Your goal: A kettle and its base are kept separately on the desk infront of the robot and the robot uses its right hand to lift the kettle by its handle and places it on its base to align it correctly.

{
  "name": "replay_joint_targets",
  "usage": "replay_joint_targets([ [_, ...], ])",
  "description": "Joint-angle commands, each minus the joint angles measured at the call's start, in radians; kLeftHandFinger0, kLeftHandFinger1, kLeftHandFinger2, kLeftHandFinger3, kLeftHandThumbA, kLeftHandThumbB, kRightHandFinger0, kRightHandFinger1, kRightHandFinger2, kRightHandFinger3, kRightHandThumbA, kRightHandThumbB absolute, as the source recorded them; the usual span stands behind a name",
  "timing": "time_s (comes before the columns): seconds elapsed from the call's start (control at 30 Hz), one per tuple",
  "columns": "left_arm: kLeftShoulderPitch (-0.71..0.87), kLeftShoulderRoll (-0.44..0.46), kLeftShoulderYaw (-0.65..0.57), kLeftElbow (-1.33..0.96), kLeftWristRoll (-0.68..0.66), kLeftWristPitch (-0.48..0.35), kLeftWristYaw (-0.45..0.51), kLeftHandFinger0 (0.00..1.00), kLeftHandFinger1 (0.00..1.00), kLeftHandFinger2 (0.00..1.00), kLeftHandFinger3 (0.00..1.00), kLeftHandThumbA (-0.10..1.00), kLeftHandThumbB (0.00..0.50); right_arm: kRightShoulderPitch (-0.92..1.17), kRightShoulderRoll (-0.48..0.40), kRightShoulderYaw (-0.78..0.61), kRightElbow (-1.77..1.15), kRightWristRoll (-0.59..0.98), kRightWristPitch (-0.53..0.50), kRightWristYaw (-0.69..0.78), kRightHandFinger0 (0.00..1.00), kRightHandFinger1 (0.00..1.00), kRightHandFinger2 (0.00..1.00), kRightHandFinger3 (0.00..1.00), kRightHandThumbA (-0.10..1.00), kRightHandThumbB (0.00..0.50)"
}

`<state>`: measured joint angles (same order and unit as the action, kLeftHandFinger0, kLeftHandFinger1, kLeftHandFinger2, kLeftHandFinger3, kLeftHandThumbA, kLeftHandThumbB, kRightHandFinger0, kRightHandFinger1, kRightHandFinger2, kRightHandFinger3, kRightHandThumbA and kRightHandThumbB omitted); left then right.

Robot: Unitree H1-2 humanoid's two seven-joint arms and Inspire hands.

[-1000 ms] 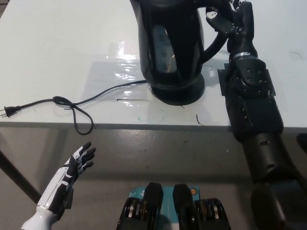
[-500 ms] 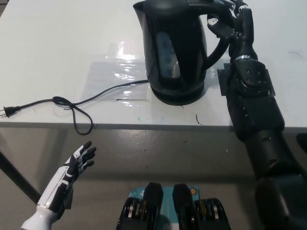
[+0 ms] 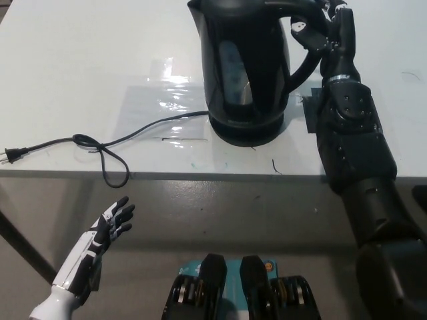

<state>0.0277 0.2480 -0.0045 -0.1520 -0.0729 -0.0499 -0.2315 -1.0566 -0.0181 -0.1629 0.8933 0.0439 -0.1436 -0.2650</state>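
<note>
**One:** Starting close in, what is seen first?

**Two:** The white left hand [image 3: 110, 225] is seen low on the left, below the edge of the desk [image 3: 80, 73]. Nothing is held in it, and its fingers are spread apart.

**One:** And on the desk?

**Two:** A black cord [image 3: 100, 148] is laid near the front edge. Its plug [image 3: 13, 155] is seen at the far left. A loop is made in the cord, and from there it is run to the base [image 3: 245, 131].

**One:** Where is the kettle?

**Two:** The black kettle [image 3: 243, 60] is stood upright on the base, in the middle of the desk, a bit to the right. Only the round rim of the base is seen under it. A shiny clear sheet [image 3: 160, 100] is laid flat just to its left.

**One:** Is it being held?

**Two:** Yes. The handle [image 3: 303, 57] is gripped by the black right hand [image 3: 325, 30], with the fingers wrapped around its top. The black arm is stretched up from the bottom right.
</note>
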Motion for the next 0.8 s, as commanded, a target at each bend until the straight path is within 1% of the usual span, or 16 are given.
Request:
replay_joint_targets([
  [0.0, -0.012, 0.021, 0.004, -0.022, -0.011, -0.010, -0.013, 1.00, 1.00, 1.00, 1.00, 1.00, 0.099, -0.106, -0.012, -0.002, -0.009, 0.006, -0.120, -0.008, 0.00, 0.26, 0.64, 0.62, -0.10, 0.126],
  [0.03, -0.013, 0.022, 0.004, -0.021, -0.011, -0.010, -0.014, 1.00, 1.00, 1.00, 1.00, 1.00, 0.099, -0.105, -0.012, -0.002, -0.008, 0.006, -0.122, -0.009, 0.00, 0.26, 0.64, 0.63, -0.10, 0.124],
  [0.07, -0.013, 0.022, 0.004, -0.020, -0.011, -0.010, -0.015, 1.00, 1.00, 1.00, 1.00, 1.00, 0.099, -0.103, -0.011, -0.002, -0.009, 0.006, -0.121, -0.009, 0.00, 0.25, 0.64, 0.61, -0.10, 0.130],
  [0.1, -0.014, 0.022, 0.004, -0.021, -0.010, -0.009, -0.015, 1.00, 1.00, 1.00, 1.00, 1.00, 0.098, -0.102, -0.011, -0.002, -0.007, 0.007, -0.121, -0.009, 0.00, 0.24, 0.64, 0.60, -0.10, 0.125],
  [0.17, -0.015, 0.022, 0.004, -0.023, -0.009, -0.005, -0.014, 1.00, 1.00, 1.00, 1.00, 1.00, 0.096, -0.102, -0.011, -0.003, -0.003, 0.008, -0.124, -0.009, 0.00, 0.24, 0.64, 0.59, -0.10, 0.125],
  [0.27, -0.014, 0.020, 0.006, -0.028, -0.007, 0.001, -0.010, 1.00, 1.00, 1.00, 1.00, 1.00, 0.093, -0.101, -0.010, -0.007, 0.002, 0.013, -0.115, -0.009, 0.00, 0.27, 0.67, 0.62, -0.10, 0.123],
  [0.4, -0.018, 0.021, 0.005, -0.022, -0.005, -0.012, -0.012, 1.00, 1.00, 1.00, 1.00, 1.00, 0.090, -0.100, -0.013, -0.006, 0.010, 0.011, -0.119, -0.010, 0.00, 0.27, 0.67, 0.62, -0.10, 0.119],
  [0.47, -0.017, 0.021, 0.006, -0.026, -0.006, -0.004, -0.011, 1.00, 1.00, 1.00, 1.00, 1.00, 0.095, -0.101, -0.015, -0.006, 0.017, 0.010, -0.121, -0.011, 0.00, 0.28, 0.68, 0.64, -0.10, 0.118],
  [0.57, -0.019, 0.020, 0.005, -0.025, -0.005, -0.003, -0.011, 1.00, 1.00, 1.00, 1.00, 1.00, 0.098, -0.100, -0.016, -0.007, 0.022, 0.011, -0.119, -0.011, 0.00, 0.30, 0.68, 0.64, -0.10, 0.127],
  [0.67, -0.016, 0.021, 0.005, -0.028, -0.004, -0.001, -0.011, 1.00, 1.00, 1.00, 1.00, 1.00, 0.095, -0.092, -0.019, -0.003, 0.029, 0.003, -0.129, -0.017, 0.00, 0.31, 0.68, 0.59, -0.10, 0.122],
  [0.77, -0.012, 0.023, 0.006, -0.032, 0.000, -0.002, -0.010, 1.00, 1.00, 1.00, 1.00, 1.00, 0.100, -0.091, -0.020, -0.007, 0.043, 0.011, -0.138, -0.010, 0.00, 0.30, 0.66, 0.58, -0.10, 0.115],
])
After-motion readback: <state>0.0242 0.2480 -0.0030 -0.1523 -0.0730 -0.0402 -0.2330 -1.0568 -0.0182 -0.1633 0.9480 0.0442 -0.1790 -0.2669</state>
